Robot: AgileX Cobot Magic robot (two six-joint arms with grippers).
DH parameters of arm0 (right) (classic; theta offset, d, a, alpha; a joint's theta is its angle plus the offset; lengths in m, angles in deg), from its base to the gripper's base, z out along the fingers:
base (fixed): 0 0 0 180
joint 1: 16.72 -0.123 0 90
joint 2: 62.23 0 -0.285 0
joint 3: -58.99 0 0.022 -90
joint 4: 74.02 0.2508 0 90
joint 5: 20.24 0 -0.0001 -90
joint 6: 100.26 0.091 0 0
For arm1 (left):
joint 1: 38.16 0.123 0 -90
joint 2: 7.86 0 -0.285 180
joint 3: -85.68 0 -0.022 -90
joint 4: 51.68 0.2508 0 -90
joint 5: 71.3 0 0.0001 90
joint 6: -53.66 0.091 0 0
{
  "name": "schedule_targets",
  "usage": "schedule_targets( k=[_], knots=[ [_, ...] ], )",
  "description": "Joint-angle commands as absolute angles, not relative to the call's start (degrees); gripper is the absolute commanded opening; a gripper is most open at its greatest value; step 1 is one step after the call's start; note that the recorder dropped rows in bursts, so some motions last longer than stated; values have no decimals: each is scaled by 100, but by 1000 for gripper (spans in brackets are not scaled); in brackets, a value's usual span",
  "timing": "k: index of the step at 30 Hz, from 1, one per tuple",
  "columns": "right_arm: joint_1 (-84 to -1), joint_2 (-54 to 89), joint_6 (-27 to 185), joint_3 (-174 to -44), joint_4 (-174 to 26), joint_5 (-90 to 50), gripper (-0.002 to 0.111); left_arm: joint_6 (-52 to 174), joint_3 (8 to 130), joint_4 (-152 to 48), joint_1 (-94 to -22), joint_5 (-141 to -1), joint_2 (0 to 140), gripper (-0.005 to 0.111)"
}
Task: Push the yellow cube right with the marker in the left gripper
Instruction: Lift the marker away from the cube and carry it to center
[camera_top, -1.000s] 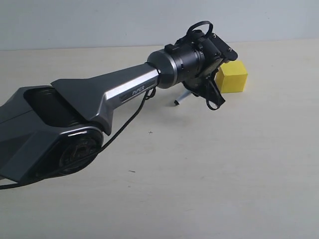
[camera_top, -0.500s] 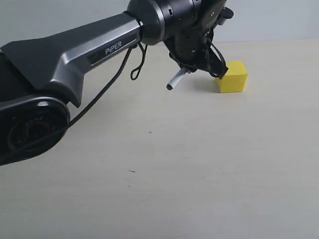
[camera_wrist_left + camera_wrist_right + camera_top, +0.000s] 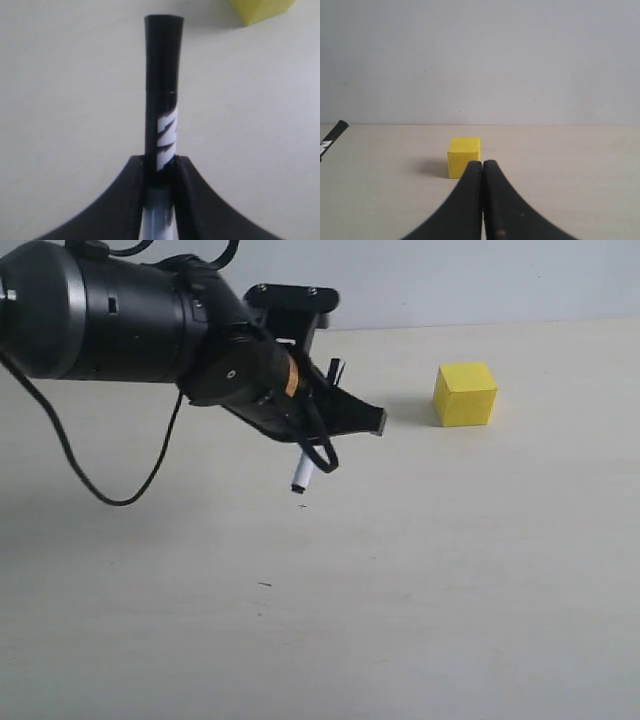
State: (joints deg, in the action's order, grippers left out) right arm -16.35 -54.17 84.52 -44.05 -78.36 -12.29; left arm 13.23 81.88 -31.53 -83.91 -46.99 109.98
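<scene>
The big dark arm (image 3: 100, 320) hangs over the left side of the pale surface (image 3: 450, 620). At its end, the left gripper (image 3: 318, 428) is closed tight on the marker (image 3: 299, 478) and holds it around the middle. The yellow cube (image 3: 465, 394) sits on the far right part of the surface, well apart from the marker, so there is a wide gap to cross. I think the push can go wrong in a few ways. If the gripper comes in too high, the marker goes over the cube and misses it. If it comes in too low, the marker's end scrapes the surface and may twist or slip in the grip. If the marker hits a corner and not the flat left face, the cube may spin or slide off to the far side and not go right. The right gripper (image 3: 482, 170) is pressed shut with nothing in it, and its tips point at the cube. The cube is small and bright yellow, with flat faces and sharp edges, and it sits flat with a soft shadow on its left. The marker is thin and tilted, with a black cap and a white body with black letters.
</scene>
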Motion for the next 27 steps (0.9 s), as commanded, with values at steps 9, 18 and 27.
schedule_targets(
  k=[9,18,27],
  knots=[
    [-1639,-5444,8449,-4379,-7845,-1257,0,1124,7981,-4944,-8204,-4303,11131,0],
    [-1639,-5444,8449,-4379,-7845,-1257,0,1467,8286,-5417,-7870,-3898,11400,0],
    [-1639,-5444,8449,-4379,-7845,-1257,0,1490,8569,-5636,-7883,-3456,11890,0]
  ],
)
